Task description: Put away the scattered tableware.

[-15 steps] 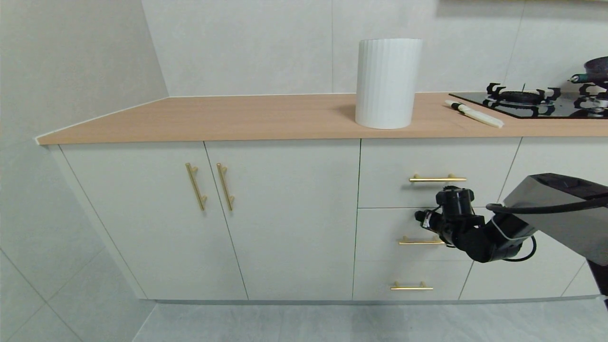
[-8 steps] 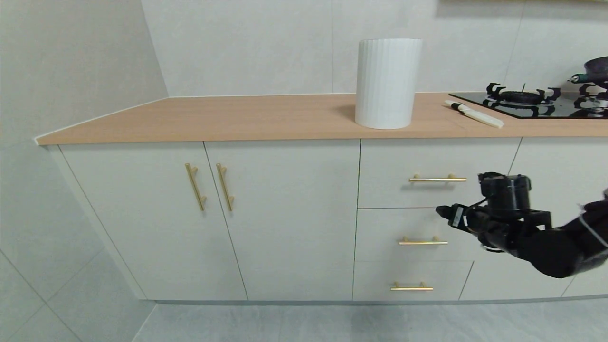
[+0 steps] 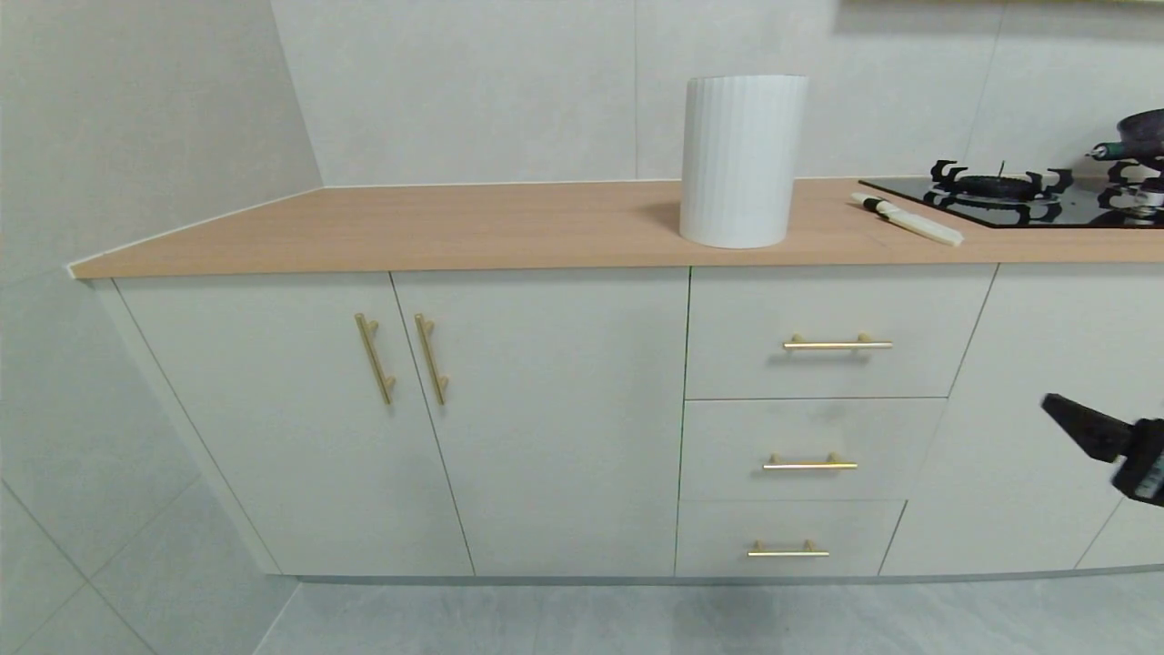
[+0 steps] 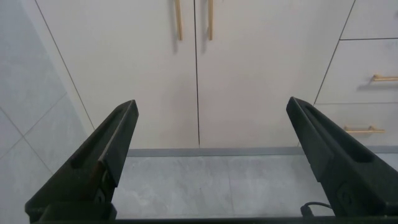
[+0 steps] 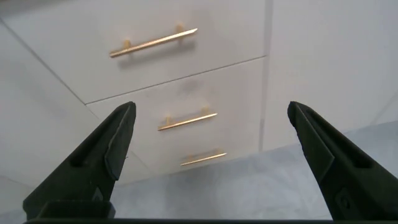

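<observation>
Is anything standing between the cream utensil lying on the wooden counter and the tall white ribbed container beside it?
Nothing visible does. Only bare wooden counter separates the cream utensil from the tall white ribbed container. The open right gripper hangs lower, before the cabinet fronts.

A wood-toned tabletop (image 3: 455, 227) is carried on pale cabinets (image 3: 1028, 364), where two doors (image 3: 546, 418) with upright brass handles (image 3: 375, 357) are set beside a stack of three drawers (image 3: 818, 309). Large pale wall tiles (image 3: 473, 91) are seen behind. A black gas hob (image 3: 1000, 193) is sunk in at the right, and the floor (image 3: 637, 619) is laid with grey tiles.
</observation>
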Controlling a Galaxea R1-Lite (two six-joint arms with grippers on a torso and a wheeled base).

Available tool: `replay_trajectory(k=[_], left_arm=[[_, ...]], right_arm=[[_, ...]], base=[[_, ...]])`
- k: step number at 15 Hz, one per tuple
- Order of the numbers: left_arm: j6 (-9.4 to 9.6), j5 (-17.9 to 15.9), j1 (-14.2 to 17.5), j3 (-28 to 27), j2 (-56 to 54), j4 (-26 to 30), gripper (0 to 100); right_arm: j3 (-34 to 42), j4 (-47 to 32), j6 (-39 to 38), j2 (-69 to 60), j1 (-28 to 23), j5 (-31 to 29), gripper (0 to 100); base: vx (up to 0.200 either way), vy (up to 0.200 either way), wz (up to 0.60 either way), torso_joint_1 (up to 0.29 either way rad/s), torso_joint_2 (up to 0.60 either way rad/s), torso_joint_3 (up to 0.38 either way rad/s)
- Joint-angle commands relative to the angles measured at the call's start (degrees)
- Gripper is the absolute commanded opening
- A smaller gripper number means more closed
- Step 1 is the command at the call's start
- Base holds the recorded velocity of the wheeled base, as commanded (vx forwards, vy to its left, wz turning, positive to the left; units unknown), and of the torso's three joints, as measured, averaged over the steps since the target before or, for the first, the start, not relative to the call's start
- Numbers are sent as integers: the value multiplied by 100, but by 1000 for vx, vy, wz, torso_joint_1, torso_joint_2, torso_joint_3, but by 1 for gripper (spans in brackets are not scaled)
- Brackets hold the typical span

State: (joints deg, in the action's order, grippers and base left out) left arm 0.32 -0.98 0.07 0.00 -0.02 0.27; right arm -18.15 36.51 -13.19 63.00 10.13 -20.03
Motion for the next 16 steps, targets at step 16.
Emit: replay_trajectory(k=[16], left_arm=[[-5, 1, 1, 0, 2, 0, 100]], right_arm=[[1815, -3361, 1301, -6300, -1013, 1414, 100]], base=[[0, 0, 0, 0, 0, 0]])
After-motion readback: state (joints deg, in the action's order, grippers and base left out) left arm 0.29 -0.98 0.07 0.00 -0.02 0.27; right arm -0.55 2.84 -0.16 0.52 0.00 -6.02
